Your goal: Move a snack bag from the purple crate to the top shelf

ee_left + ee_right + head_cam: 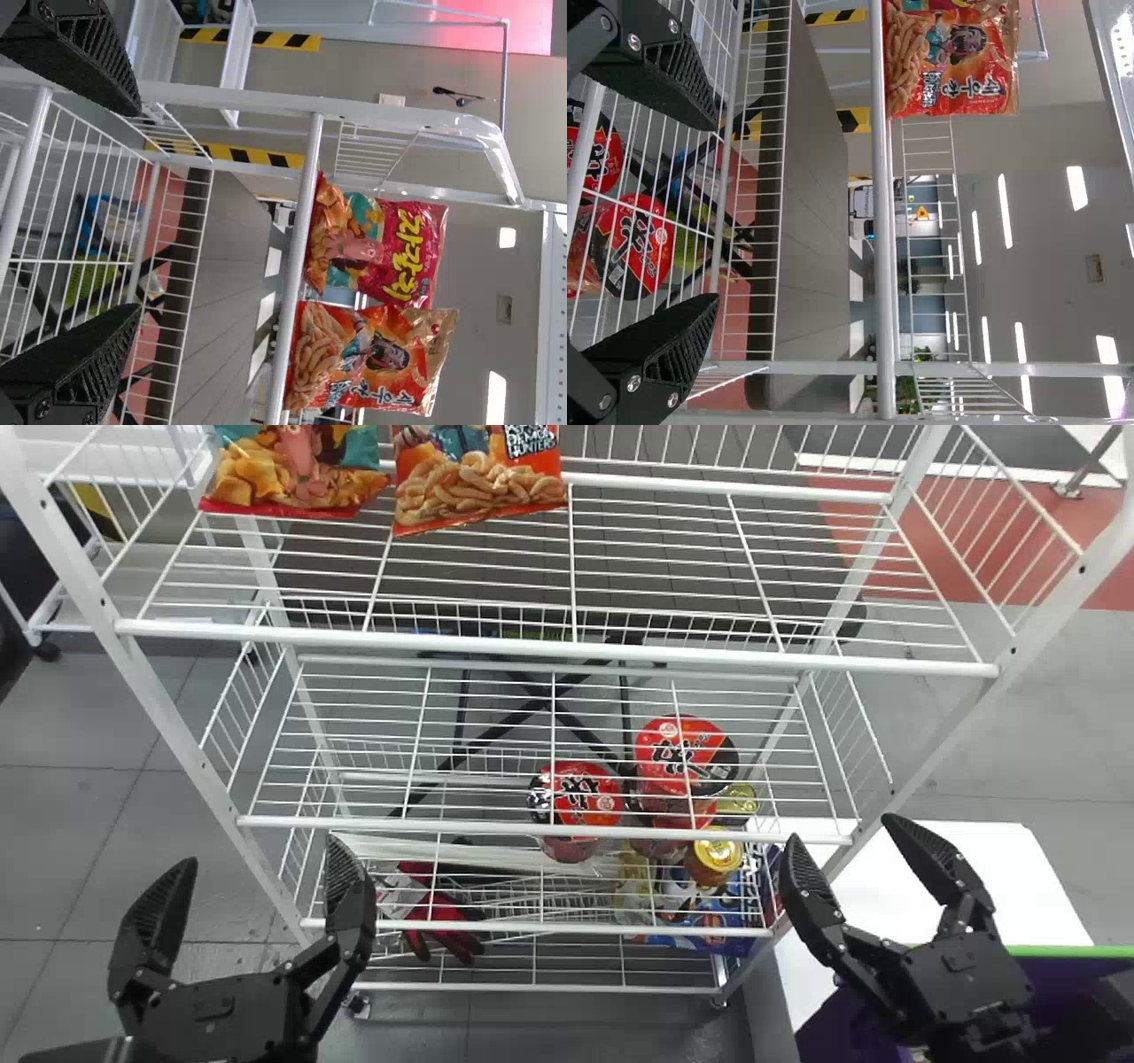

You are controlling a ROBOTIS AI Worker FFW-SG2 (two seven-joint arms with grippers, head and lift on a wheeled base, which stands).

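Note:
In the head view my right gripper (864,859) stands open in front of the rack's right side, above the purple crate (1045,992) at the lower right. My left gripper (252,895) is open at the lower left, with nothing between its fingers. Two snack bags, a red-and-teal one (297,469) and an orange one (478,478), stand side by side on the top shelf (549,646), toward its left. The left wrist view has the open left gripper (124,212) and both upright bags; the right wrist view has the open right gripper (713,217) and the orange bag (952,57).
Red-lidded noodle bowls (580,797) are on a lower shelf at centre right. Red gloves (443,921) and blue packages (709,921) lie lower down. A white surface (966,868) is right of the rack. White posts (159,691) frame the shelves.

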